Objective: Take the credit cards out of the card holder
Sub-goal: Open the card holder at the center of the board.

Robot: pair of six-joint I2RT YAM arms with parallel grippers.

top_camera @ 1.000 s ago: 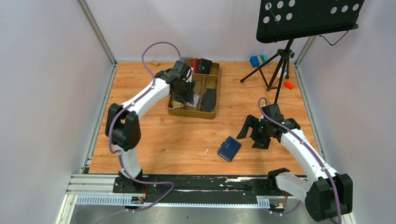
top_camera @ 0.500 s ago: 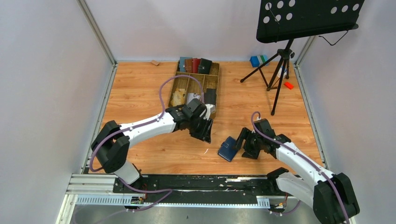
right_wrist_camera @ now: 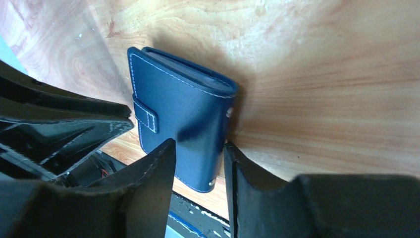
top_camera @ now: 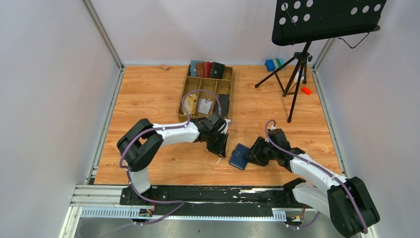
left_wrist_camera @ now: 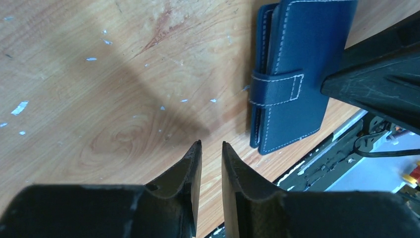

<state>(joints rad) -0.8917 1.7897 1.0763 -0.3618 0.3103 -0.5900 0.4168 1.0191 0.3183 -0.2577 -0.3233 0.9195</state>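
My left pincer hangs low over the pale-brown wood-grain tabletop. Its two black fingers are almost together, with only a thin slit between the tips and nothing in that slit. Ahead of those tips and off to their right, clear of them, lies the small navy-blue card holder with pale stitching. It is folded shut and flat on the wood, its little strap tab wrapped round one long edge.

My right pincer is at the opposite side of that holder, so the holder sits between my two pincers. Its jaws stand partly apart. In the right wrist view one finger overlaps the holder's cover, and the other is just beside the edge away from the strap. A corner of the holder shows in the gap. I cannot tell whether the pads press on it, so I cannot say I have hold of it.

Along the strap-side edge some grey layers show between the covers. I cannot tell whether those are the credit cards.

Beyond my left pincer, farther from my bases, is a brown wooden divided tray. A row of small holders in teal, brown, red and black stands at its far end. Well beyond my right pincer stands a black perforated music stand on a tripod.
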